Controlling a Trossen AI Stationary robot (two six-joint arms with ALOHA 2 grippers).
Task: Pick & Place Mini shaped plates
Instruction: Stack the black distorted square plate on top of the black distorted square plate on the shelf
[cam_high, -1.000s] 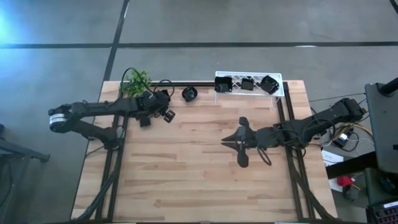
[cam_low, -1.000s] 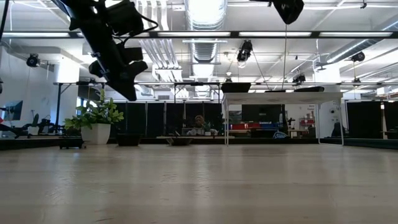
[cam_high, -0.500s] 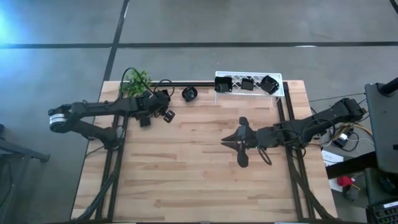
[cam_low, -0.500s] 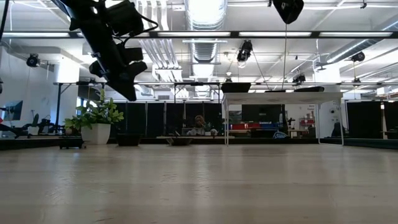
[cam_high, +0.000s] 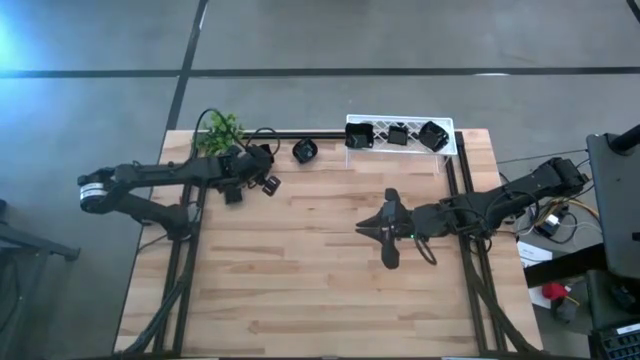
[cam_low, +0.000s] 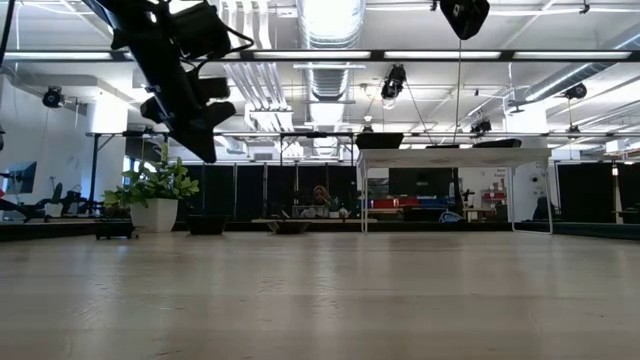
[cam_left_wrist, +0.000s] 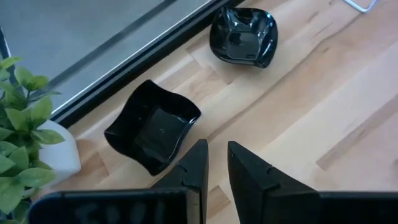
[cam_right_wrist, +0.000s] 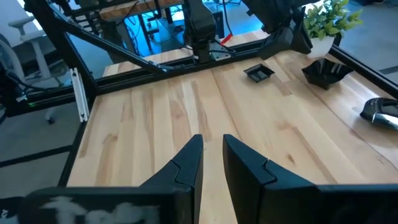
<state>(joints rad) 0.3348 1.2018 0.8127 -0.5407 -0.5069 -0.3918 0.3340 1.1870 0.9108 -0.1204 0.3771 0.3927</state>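
Two arms reach over the tabletop (cam_high: 300, 260). White rack (cam_high: 400, 148) holds three mini plates (cam_high: 397, 135); others lie near the plant (cam_high: 220, 130). Left gripper (cam_left_wrist: 214, 163) and right gripper (cam_right_wrist: 211, 155): fingers narrowly parted, holding nothing.

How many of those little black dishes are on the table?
6: three in the white rack at and; one beside it; two by the left arm. More may hide under that arm.
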